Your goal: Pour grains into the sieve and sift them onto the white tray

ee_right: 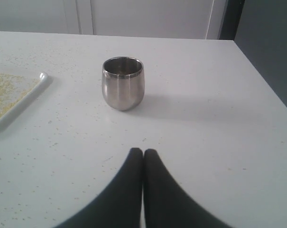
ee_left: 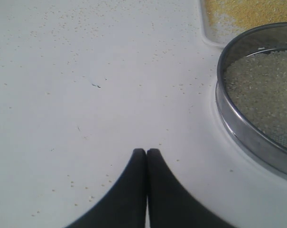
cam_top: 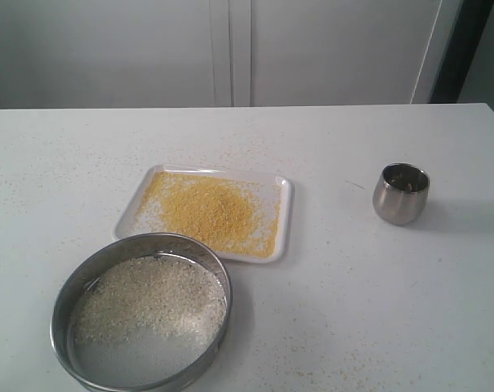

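The steel sieve (cam_top: 63, 302) stands on the table at the front left, holding coarse pale whitish grains (cam_top: 149, 302). Behind it lies the white tray (cam_top: 286, 214) covered with golden-yellow meal (cam_top: 210, 208). In the left wrist view the sieve (ee_left: 243, 130) and a corner of the tray (ee_left: 210, 38) sit off to one side of my left gripper (ee_left: 146, 152), which is shut and empty over bare table. My right gripper (ee_right: 143, 152) is shut and empty, with the small steel cup (ee_right: 123, 83) upright a short way ahead of it. Neither gripper shows in the exterior view.
The steel cup (cam_top: 401, 193) stands alone on the right of the white table. Stray grains speckle the tabletop around the tray. The table's right edge (ee_right: 264, 80) runs well to the right of the cup, and a white wall stands behind.
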Tool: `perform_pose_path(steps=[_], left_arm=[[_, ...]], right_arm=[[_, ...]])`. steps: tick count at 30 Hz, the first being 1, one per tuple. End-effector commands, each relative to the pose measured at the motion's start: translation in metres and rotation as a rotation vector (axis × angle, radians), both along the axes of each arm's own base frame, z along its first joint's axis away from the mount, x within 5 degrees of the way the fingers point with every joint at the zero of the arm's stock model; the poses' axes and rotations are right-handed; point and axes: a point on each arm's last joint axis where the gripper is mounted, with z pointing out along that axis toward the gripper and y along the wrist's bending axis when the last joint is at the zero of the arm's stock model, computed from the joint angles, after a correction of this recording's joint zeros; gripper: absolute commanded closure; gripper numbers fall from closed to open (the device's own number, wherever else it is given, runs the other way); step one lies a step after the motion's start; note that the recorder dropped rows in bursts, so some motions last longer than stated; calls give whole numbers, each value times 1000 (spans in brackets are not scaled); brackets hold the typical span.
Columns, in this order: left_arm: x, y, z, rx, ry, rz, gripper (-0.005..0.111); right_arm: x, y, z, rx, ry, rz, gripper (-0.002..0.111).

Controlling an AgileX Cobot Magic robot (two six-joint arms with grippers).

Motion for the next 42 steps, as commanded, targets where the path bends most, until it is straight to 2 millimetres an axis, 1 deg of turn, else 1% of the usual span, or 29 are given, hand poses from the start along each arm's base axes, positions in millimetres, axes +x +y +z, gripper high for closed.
perform_pose_path(steps=[1, 20, 28, 42], left_arm=[[-1, 0, -4, -6, 14, 3, 107], [-1, 0, -4, -6, 14, 3, 107], [0, 3, -4, -7, 14, 67, 107], [0, 3, -4, -7, 14, 72, 107]], right_arm=[[0, 0, -2, -9, -1, 0, 108], [0, 0, -2, -9, -1, 0, 108], [0, 0, -2, -9, -1, 0, 108], [0, 0, -2, -9, -1, 0, 108]])
